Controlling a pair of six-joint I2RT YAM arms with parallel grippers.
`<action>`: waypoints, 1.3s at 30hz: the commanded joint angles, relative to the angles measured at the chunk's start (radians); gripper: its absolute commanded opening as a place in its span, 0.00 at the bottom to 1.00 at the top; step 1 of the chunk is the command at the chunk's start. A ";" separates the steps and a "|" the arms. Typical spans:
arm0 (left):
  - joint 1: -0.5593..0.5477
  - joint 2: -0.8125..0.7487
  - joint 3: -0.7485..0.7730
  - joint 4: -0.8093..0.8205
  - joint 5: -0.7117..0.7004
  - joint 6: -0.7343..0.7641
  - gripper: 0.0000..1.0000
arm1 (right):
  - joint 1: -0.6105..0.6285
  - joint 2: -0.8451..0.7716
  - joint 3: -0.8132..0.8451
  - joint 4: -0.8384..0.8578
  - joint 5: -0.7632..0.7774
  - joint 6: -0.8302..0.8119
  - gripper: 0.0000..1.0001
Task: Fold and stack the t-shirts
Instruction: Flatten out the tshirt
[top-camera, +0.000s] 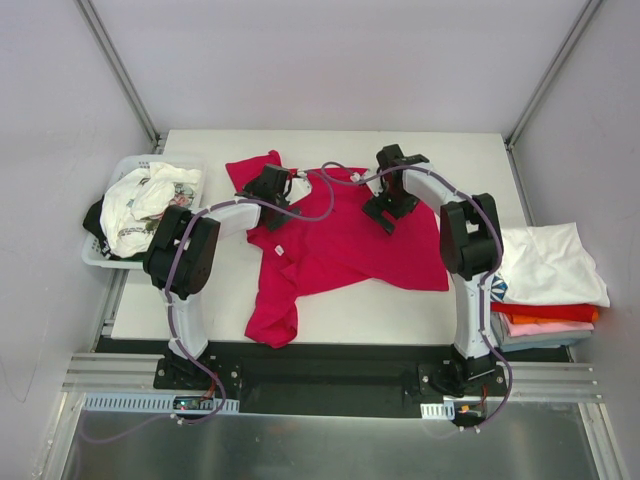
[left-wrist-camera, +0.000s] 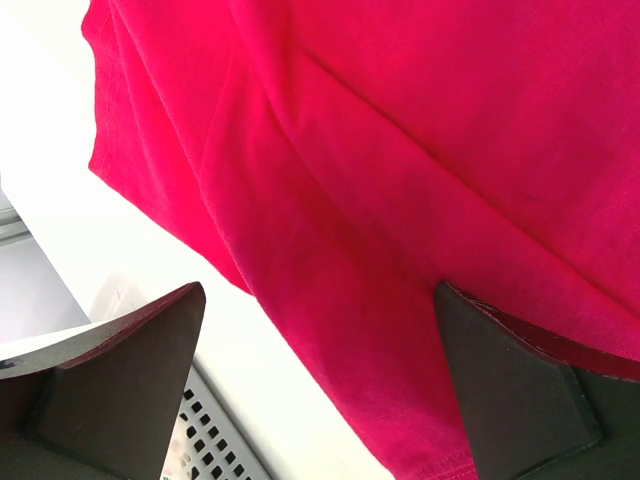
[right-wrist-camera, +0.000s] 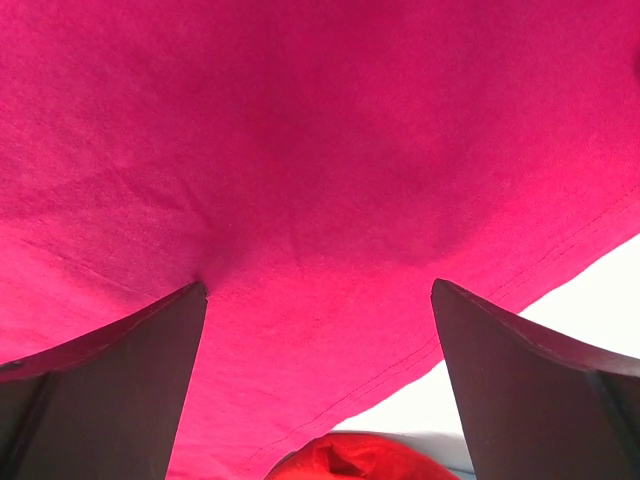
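A plain crimson-magenta t-shirt (top-camera: 340, 250) lies crumpled and partly spread over the middle of the white table (top-camera: 400, 310). My left gripper (top-camera: 272, 190) hovers over its upper left part, near a sleeve. In the left wrist view the left gripper (left-wrist-camera: 320, 290) stands wide open above the shirt's hemmed edge (left-wrist-camera: 330, 300), holding nothing. My right gripper (top-camera: 388, 212) is over the shirt's upper right part. In the right wrist view the right gripper (right-wrist-camera: 318, 288) is also wide open, its fingertips (right-wrist-camera: 190, 300) at the cloth (right-wrist-camera: 320, 150), which dimples by the left tip.
A white plastic basket (top-camera: 100, 255) at the table's left edge holds white printed shirts (top-camera: 145, 200) and a dark one. A stack of folded shirts (top-camera: 545, 265), white on top over red, orange and pink, sits at the right edge. The basket's perforated wall (left-wrist-camera: 215, 440) shows below the left gripper.
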 joint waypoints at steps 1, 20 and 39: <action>0.019 0.001 -0.011 -0.025 -0.023 0.009 0.99 | 0.002 0.005 0.034 -0.018 -0.049 -0.042 1.00; 0.019 -0.034 -0.028 -0.025 -0.023 0.011 0.99 | -0.076 0.059 0.146 -0.129 -0.340 -0.082 1.00; 0.017 -0.056 -0.030 -0.050 -0.023 -0.023 0.99 | -0.083 0.054 0.125 -0.060 -0.308 -0.010 1.00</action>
